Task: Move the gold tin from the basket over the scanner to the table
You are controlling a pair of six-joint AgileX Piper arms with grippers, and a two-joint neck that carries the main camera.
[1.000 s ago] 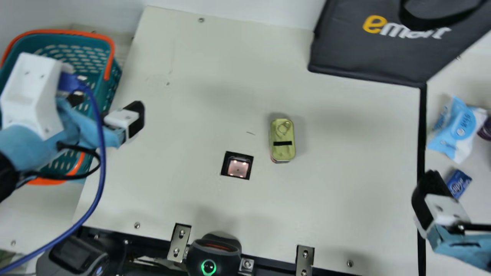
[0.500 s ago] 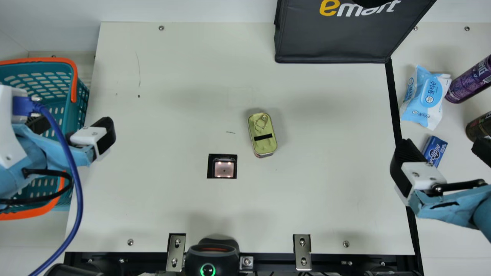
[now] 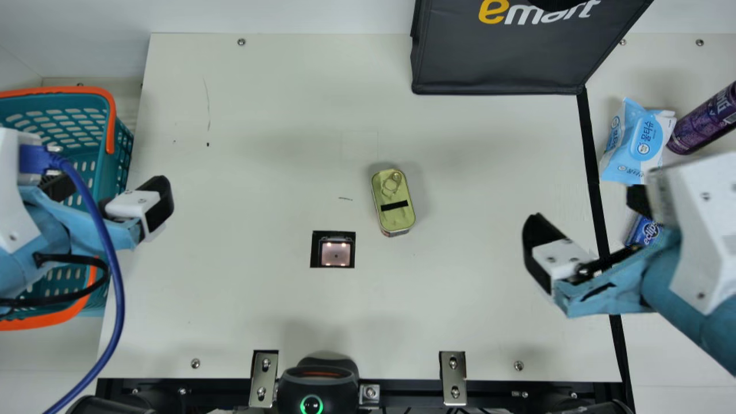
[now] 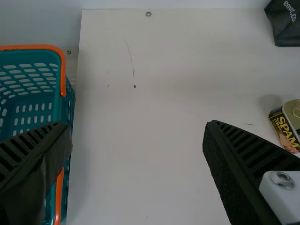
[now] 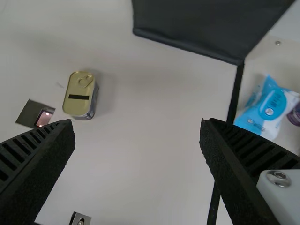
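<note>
The gold tin (image 3: 393, 201) stands on the table (image 3: 276, 144), up and to the right of the scanner (image 3: 336, 253) in the main view. Over the edge of the teal basket (image 3: 92, 132) is my left gripper (image 3: 109, 187), fingers apart and holding nothing. At the right, my right gripper (image 3: 586, 221) hangs over the table's edge, well clear of the tin. In the left wrist view the left gripper (image 4: 138, 154) is open, with the tin (image 4: 287, 126) beyond one finger. The right wrist view has the right gripper (image 5: 136, 150) open and the tin (image 5: 80, 95) ahead of it.
A black bag (image 3: 500, 52) stands at the back. Past the black strip at the right lie a wipes pack (image 3: 638, 141), a small blue box (image 3: 643, 231) and a purple can (image 3: 702, 121). A handheld scanner (image 3: 318, 382) sits at the front edge.
The main camera has turned, shifting the whole picture. Since half a second ago my right arm has moved left, in over the table; my left arm has kept still.
</note>
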